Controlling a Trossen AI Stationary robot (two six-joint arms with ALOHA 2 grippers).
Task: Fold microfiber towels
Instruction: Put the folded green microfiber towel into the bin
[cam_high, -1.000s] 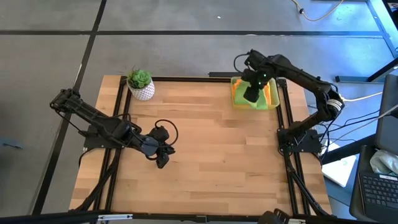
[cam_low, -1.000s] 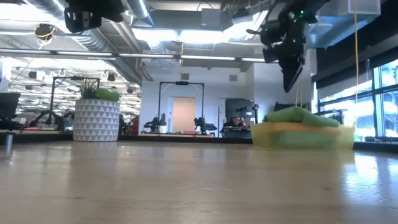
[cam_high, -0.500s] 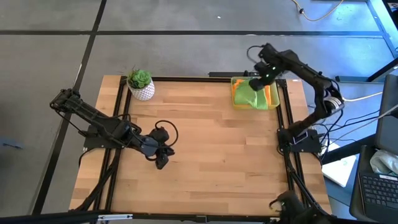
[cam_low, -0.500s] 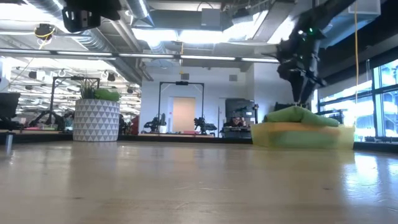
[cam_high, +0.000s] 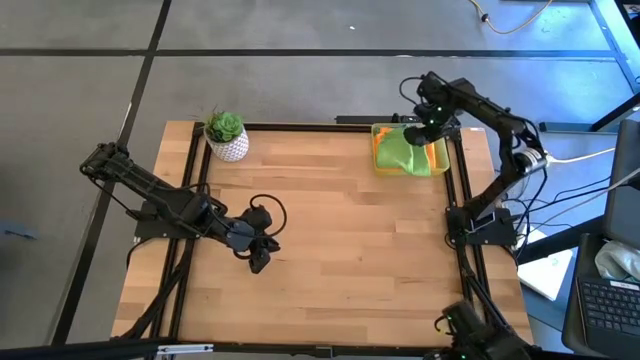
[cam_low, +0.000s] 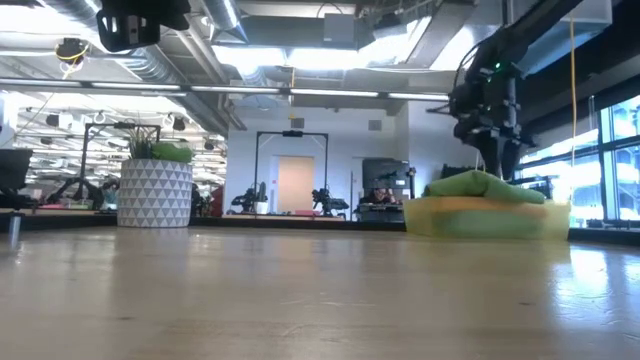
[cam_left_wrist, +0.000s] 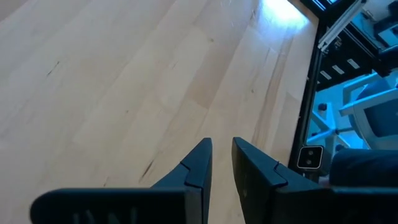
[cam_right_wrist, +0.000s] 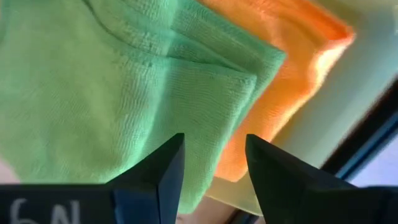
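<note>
Your right gripper (cam_high: 428, 128) has been swinging back from over the middle of the yellow tray (cam_high: 441, 157) to the tray's far right corner, and is dropping closer to the cloth, while your left arm has not shifted at all. You are now hanging the right gripper just above the lime green towel (cam_high: 405, 152), which is lying folded on top of the stack in the tray. In the right wrist view its fingers (cam_right_wrist: 163, 171) are standing apart with nothing between them, straddling the folded corner of the green towel (cam_right_wrist: 118, 93), with the orange towel (cam_right_wrist: 292, 68) peeking out beneath it toward the tray's edge. That placement reads as a line-up for pinching the top layer by its corner, so that only the green one comes off the stack. From the low view the green towel (cam_low: 478, 184) is mounding above the tray wall (cam_low: 470, 222), so there is an edge to catch. No teal towels are showing.

Your left gripper (cam_high: 257, 250) is waiting well away from the tray, high over the bare table (cam_high: 340, 250), clear of the spot where a towel would be spread. Its fingers (cam_left_wrist: 198, 167) are nearly together, with only a narrow slit between them, and are holding nothing.
</note>
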